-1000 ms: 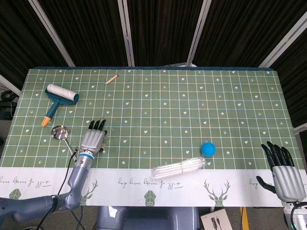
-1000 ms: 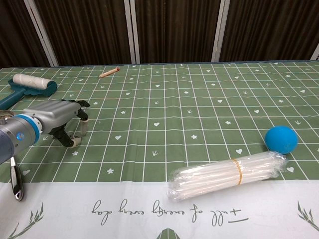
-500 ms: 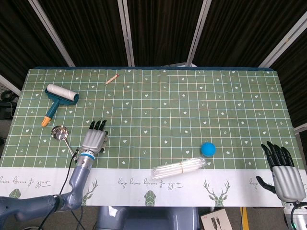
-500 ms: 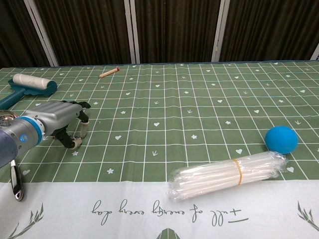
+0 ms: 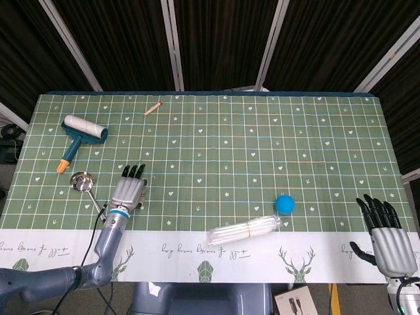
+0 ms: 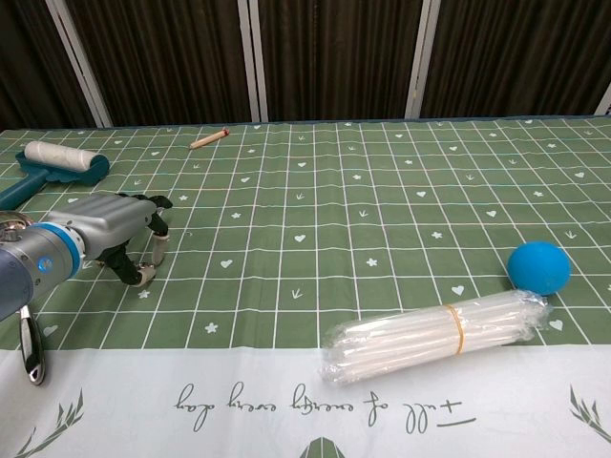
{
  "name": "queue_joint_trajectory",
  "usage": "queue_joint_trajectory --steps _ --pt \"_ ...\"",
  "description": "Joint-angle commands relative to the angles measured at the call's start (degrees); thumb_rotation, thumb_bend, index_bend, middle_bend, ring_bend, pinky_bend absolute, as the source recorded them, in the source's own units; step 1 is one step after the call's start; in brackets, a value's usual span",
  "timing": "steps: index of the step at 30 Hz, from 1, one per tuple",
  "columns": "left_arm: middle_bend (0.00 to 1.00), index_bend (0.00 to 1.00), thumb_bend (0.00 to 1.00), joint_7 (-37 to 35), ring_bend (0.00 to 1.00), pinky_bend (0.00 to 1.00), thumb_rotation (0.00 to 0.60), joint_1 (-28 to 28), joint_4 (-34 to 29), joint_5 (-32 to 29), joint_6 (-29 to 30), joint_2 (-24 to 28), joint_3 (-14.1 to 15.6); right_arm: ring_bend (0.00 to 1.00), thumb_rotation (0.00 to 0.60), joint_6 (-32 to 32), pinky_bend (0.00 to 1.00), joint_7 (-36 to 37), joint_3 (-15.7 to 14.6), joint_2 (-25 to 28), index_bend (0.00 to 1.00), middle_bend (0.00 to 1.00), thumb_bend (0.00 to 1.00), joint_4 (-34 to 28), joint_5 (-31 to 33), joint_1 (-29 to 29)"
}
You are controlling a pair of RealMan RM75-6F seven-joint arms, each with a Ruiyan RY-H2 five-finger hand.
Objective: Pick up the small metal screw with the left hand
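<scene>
Two hands show on my feeds. Far left on the tabletop lies the lint roller, and nearer me the metal spoon. Just right of the spoon my left hand hovers low, palm down, fingers curled toward the cloth with nothing held that I can see. I cannot make out the small metal screw in either view. At the far edge sits a wooden peg. Rightward come the bundle of straws, the blue ball, then my right hand, fingers spread, holding nothing.
</scene>
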Motion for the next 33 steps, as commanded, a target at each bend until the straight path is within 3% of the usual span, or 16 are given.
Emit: queue_joint_trajectory --steps 1,10,16,22,33 --pt "0.00 0.57 0.38 -0.11 0.00 0.00 0.600 -0.02 -0.02 -0.14 -0.04 -0.01 0.00 0.00 0.600 0.09 0.01 0.10 0.02 0.00 0.00 0.00 0.11 0.01 -0.02 -0.03" --pt "0.00 0.59 0.41 -1.16 0.00 0.00 0.600 0.01 -0.69 0.56 0.31 0.42 -0.09 0.00 0.600 0.24 0.00 0.14 0.02 0.00 0.00 0.00 0.11 0.12 -0.08 -0.10" --pt "0.00 0.59 0.41 -5.03 0.00 0.00 0.600 0.18 -6.56 3.73 2.81 3.83 -2.87 0.00 0.600 0.15 0.00 0.01 0.00 0.01 0.00 0.00 0.11 0.08 -0.01 -0.11" --pt "0.00 0.59 0.41 -12.16 0.00 0.00 0.600 1.22 -10.30 6.25 4.09 5.98 -5.60 0.00 0.600 0.15 0.00 -0.10 0.00 -0.01 0.00 0.00 0.11 0.10 -0.04 -0.09" --pt "0.00 0.60 0.43 -25.33 0.00 0.00 0.600 3.36 -7.88 8.16 3.76 6.68 -8.67 0.00 0.600 -0.12 0.00 -0.16 0.02 -0.02 0.00 0.00 0.11 0.12 0.19 -0.04"
